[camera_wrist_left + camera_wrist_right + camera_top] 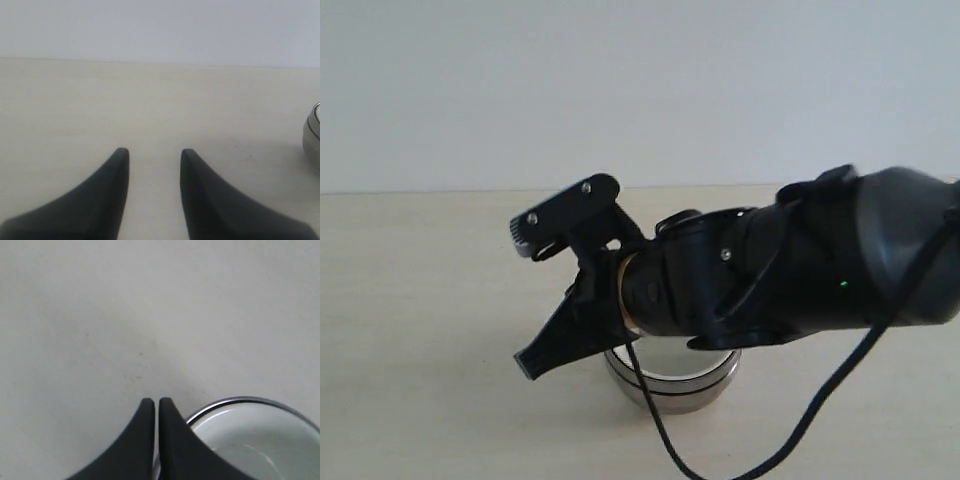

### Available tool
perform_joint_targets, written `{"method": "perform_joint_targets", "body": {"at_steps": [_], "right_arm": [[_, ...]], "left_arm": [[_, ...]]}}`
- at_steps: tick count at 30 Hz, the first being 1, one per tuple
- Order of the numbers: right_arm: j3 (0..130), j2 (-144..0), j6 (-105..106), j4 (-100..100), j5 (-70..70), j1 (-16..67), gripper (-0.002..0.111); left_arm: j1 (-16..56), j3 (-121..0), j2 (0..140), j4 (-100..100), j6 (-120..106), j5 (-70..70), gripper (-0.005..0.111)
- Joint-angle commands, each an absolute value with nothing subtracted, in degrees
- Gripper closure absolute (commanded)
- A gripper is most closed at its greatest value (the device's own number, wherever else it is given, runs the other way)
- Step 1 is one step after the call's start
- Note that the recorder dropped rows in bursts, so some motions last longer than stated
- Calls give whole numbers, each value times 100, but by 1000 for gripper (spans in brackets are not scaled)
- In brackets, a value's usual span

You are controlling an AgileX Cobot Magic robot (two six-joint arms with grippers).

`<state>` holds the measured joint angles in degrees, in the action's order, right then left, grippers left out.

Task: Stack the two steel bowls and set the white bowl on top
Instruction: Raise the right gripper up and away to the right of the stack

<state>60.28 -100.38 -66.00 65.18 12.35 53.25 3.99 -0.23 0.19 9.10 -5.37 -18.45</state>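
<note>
Cable [820, 400] is looping down in front of the right arm [800, 270], which is stretching across from the right with its wrist tipped down over the steel bowls [670, 388], nested on the bench [420, 300]. Just past them the right claw [532, 362] is pointing downward, tips pressed together on nothing. Its wrist view is showing a pale inside under the shiny rim. Only the left wrist view is showing the left claw [152, 152], gaping and gripping nothing, with a sliver of steel side in sight.

I count one pile of steel bowls [690, 385], though not how many are in it, and one black arm [790, 270].
</note>
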Motion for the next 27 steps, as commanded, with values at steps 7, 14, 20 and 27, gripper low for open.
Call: {"method": "perform_joint_targets", "body": {"at_steps": [7, 14, 20, 27], "right_arm": [[6002, -8531, -4397, 4798, 2496, 5324, 108], [5853, -7527, -3653, 4254, 3140, 5324, 108], [5221, -6457, -3629, 4279, 2888, 5324, 108], [4689, -5091, -3756, 4268, 2888, 5324, 108]], "left_arm": [[383, 0, 0, 917, -554, -1807, 74], [383, 0, 0, 917, -554, -1807, 74], [383, 0, 0, 917, -554, -1807, 74], [383, 0, 0, 917, -554, -1807, 74]]}}
